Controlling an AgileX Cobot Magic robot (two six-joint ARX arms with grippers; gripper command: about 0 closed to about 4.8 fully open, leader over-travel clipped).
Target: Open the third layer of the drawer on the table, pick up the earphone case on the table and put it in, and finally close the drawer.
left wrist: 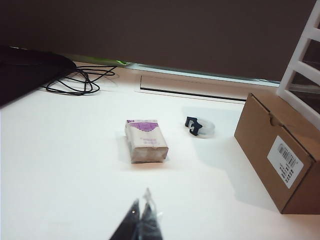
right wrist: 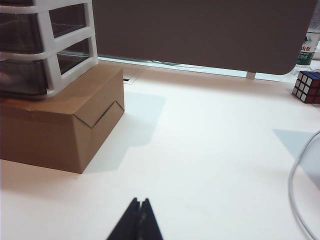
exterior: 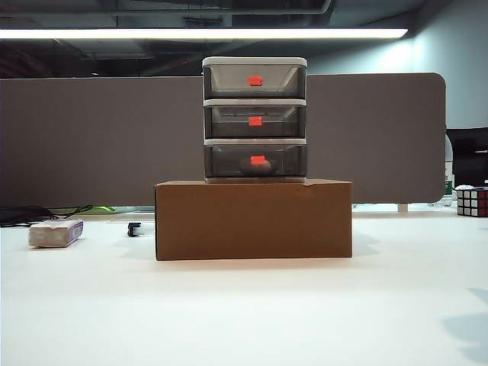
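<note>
Landmark: cardboard box [exterior: 254, 219], mid-table, the drawer [exterior: 255, 119] stacked on top of it.

Left gripper [left wrist: 141, 220]: dark fingertips show in the left wrist view, nearly together, something thin and clear between them. It hovers low over the table [exterior: 244, 313], left of the box, pointing toward the greyish block with a purple end [left wrist: 145, 140]. Block lies flat, well left of the box; a small dark clip [left wrist: 194, 125] sits between block and box, apart from both. Black cables [left wrist: 80, 80] lie farther left, near the back edge. Bare tabletop between fingertips and block.

On the box: all three tiers pushed in, red-orange handles facing front. The third layer [exterior: 255, 161] is shut; a pale rounded shape shows through its smoky front, likely the earphone case [exterior: 258, 165], can't confirm. Unit's base fits inside the box top, margin on both sides.

Right gripper [right wrist: 141, 220]: fingertips together, holding nothing, low over the table right of the box, aimed past the box's right corner. Wide bare surface right of the box. Rubik's cube [right wrist: 307, 86] far right by the back edge; a white cable [right wrist: 295, 185] curves along the right edge.
</note>
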